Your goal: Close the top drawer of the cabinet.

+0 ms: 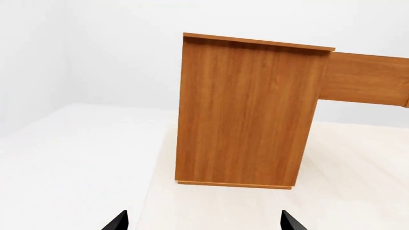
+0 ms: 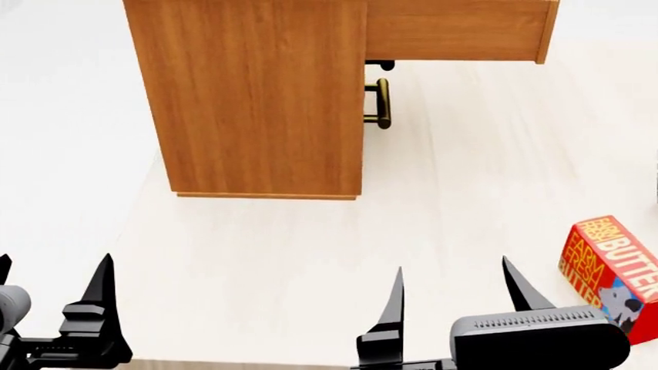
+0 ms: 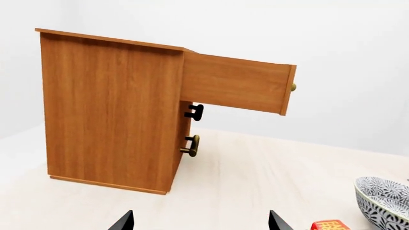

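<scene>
The cabinet (image 2: 257,100) is a tall orange-brown wood box on the pale table, seen side-on; it also shows in the left wrist view (image 1: 246,110) and the right wrist view (image 3: 112,110). Its top drawer (image 2: 458,31) is pulled far out to the right, also visible in the right wrist view (image 3: 236,88) and the left wrist view (image 1: 367,79). The end of its brass handle (image 3: 293,87) shows at its front. My left gripper (image 2: 52,281) and right gripper (image 2: 452,289) are open, empty, and well short of the cabinet near the table's front edge.
The lower drawer's brass handle (image 2: 383,103) sticks out below the open drawer. A red butter box (image 2: 617,270) lies on the table at the right. A patterned bowl (image 3: 383,203) sits at the right in the right wrist view.
</scene>
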Robot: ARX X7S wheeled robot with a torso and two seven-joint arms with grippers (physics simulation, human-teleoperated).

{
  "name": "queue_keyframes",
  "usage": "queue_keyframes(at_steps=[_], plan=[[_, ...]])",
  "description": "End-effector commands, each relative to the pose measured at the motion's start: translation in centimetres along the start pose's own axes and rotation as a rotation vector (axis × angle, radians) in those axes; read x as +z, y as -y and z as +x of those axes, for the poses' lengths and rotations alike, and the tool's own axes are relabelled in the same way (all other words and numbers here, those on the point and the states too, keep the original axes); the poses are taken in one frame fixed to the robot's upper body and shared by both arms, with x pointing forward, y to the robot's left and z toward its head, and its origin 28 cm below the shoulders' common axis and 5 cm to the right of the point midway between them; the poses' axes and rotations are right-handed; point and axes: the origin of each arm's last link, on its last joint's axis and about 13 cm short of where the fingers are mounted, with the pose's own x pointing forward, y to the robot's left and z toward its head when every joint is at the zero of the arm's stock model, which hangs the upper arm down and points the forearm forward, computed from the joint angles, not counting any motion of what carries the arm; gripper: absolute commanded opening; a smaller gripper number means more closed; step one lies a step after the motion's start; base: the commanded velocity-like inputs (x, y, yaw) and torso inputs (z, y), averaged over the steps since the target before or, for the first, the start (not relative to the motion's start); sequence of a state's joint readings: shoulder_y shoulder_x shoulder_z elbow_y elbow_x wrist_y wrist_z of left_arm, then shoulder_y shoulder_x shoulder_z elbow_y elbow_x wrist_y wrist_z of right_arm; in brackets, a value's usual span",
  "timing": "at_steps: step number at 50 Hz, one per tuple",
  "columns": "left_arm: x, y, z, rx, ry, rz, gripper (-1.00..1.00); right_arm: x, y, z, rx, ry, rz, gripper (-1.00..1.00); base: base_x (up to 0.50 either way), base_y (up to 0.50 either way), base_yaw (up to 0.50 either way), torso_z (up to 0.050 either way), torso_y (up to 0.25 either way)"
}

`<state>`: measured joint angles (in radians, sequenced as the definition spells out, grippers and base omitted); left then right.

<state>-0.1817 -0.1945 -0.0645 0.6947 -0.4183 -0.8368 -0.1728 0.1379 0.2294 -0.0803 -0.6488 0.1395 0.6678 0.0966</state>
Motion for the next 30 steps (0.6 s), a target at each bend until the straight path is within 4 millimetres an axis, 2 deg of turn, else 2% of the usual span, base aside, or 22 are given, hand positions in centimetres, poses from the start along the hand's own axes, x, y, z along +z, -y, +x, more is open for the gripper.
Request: queue_keyframes(at_steps=[1,20,30], plan=[[-0.03,0.03,0.0,-0.002,0.002,0.002,1.0,-0.2,-0.15,-0.2,0.009,0.009,-0.011,1.0,0.02,0.5,0.0,0.0,0.0],[-0.1,0.04,0.06,-0.005,-0.001,0.002,1.0,0.02,-0.13,-0.01,-0.006,0.015,0.06,1.0,0.01,0.03,0.0,0.0,0.0],[-0.16,0.05,0.05,-0.007,-0.001,0.0,1.0,0.08,-0.04,-0.03,-0.014,0.027,0.071,1.0,0.48,0.0,0.0,0.0,0.0]])
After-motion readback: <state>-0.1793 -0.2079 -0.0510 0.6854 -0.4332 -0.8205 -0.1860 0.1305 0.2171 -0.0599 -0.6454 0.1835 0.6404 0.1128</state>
